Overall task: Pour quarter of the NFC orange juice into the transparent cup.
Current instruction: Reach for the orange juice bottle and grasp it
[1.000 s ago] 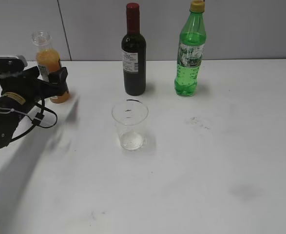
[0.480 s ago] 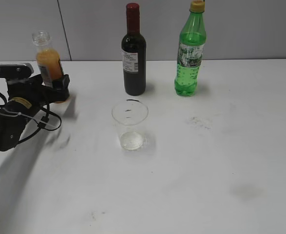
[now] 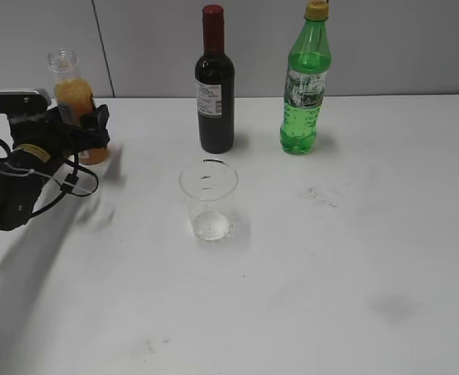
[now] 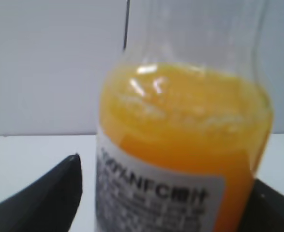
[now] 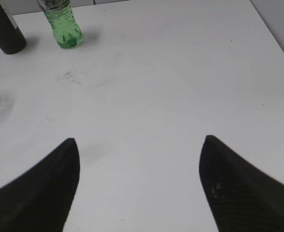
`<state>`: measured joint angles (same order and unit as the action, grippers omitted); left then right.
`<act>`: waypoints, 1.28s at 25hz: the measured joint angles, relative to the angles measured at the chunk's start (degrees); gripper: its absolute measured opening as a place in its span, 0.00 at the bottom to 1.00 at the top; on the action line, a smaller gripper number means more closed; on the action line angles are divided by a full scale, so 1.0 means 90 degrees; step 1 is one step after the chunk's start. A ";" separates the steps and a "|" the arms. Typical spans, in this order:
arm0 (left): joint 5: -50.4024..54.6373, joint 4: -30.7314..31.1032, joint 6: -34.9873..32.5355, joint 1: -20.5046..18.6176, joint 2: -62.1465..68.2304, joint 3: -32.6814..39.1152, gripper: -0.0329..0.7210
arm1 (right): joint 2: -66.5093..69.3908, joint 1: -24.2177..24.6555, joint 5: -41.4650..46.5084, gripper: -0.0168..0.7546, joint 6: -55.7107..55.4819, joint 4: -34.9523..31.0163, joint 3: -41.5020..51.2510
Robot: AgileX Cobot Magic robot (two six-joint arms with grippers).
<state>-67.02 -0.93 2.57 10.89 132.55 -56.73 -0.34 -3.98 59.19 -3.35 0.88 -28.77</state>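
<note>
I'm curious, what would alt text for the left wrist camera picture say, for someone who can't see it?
A close, blurry view of the NFC orange juice bottle, its cloudy orange liquid reaching the base of the clear neck, above a white label with black print. The left gripper shows as two dark fingers, one on each side, over a white table and grey wall.

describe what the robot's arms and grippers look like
The left arm is matte black, with a black camera block on top, a yellow marking on the wrist and thin black cables looping beside it. The left gripper has black, wedge-shaped jaws. The right gripper shows two broad, dark, finely textured jaws tapering to rounded tips.
</note>
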 joint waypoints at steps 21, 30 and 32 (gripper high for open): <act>-0.0202 0.0026 0.0000 0.0000 0.0308 -0.0123 0.74 | 0.0000 0.0000 0.0000 0.79 0.0000 0.0000 0.0000; -0.0362 0.0032 -0.0014 0.0000 0.0217 0.0173 0.67 | 0.0000 0.0000 0.0000 0.79 0.0000 0.0000 0.0000; -0.0393 0.0032 -0.0020 0.0000 0.0103 0.0395 0.67 | 0.0000 0.0000 0.0000 0.79 0.0000 0.0000 0.0000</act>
<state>-70.56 -0.65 2.39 10.89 133.48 -53.18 -0.34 -3.98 59.19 -3.35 0.88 -28.77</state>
